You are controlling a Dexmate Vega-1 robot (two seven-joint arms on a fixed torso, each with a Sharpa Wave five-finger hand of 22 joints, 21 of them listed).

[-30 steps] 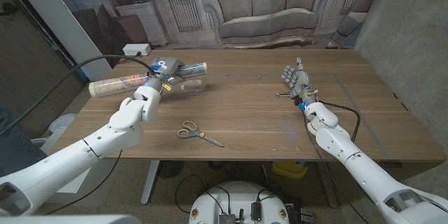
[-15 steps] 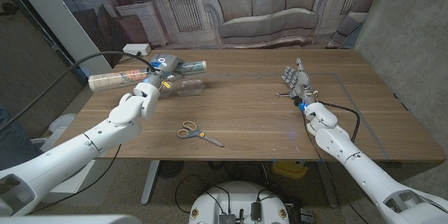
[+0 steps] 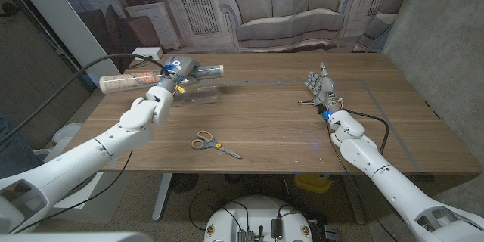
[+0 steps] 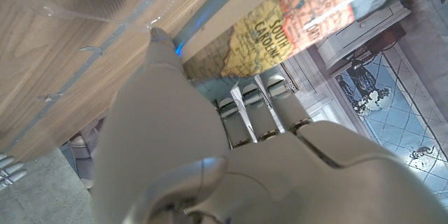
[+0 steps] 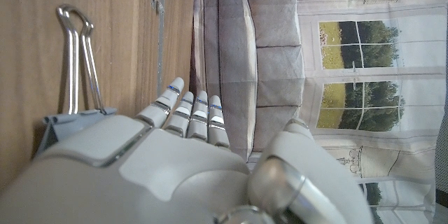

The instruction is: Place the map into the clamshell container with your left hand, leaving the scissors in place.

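map (image 3: 144,79) rolled into a tube is sitting in my left hand (image 3: 175,74), fingers wrapping it, above the clear clamshell container (image 3: 203,91) near the table's (image 3: 272,128) far left corner. scissors (image 3: 214,144) are lying by the near edge. my right hand (image 3: 321,87) is standing on edge, fingers straight and together, holding nothing.
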